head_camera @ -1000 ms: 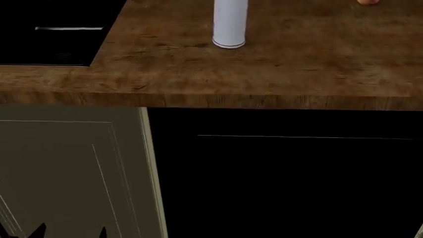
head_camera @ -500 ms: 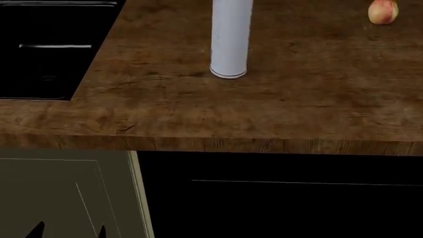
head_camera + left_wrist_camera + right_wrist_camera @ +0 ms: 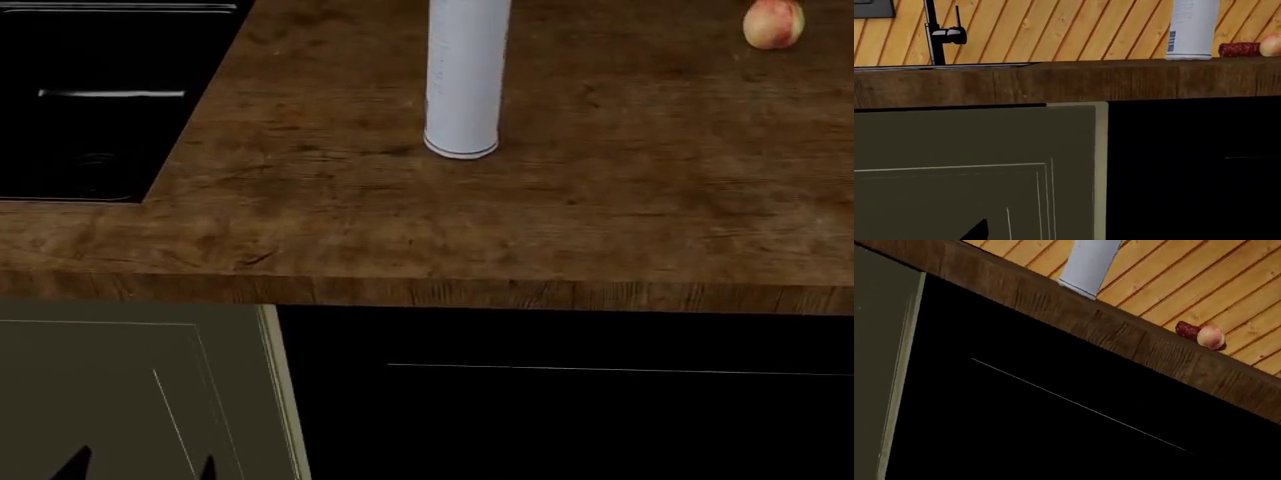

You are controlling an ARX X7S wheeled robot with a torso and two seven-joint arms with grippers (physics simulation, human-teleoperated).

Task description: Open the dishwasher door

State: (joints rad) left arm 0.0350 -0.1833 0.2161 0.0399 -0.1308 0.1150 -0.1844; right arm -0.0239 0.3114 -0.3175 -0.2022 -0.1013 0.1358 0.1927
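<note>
- Left hand (image 3: 140,467) shows only as two dark pointed tips at the bottom edge of the head view and one at the bottom edge of the left wrist view, in front of the olive-green cabinet door (image 3: 120,400); whether it is open or closed I cannot tell.
- Right hand appears in none of the views.
- Dishwasher door (image 3: 574,400) is the wide glossy black panel under the front lip of the wooden surface (image 3: 467,230), just right of the cabinet door, and it sits flush and shut.
- That black panel lies to the right of the left hand's tips, apart from them, with the cabinet door's pale edge strip between.
- A thin pale horizontal line runs across the panel in every view.
- On the surface stand a white cylinder (image 3: 465,80) and, farther back to the right, a peach (image 3: 773,23).
- A black sink basin (image 3: 94,110) is sunk into the surface at the left.
</note>
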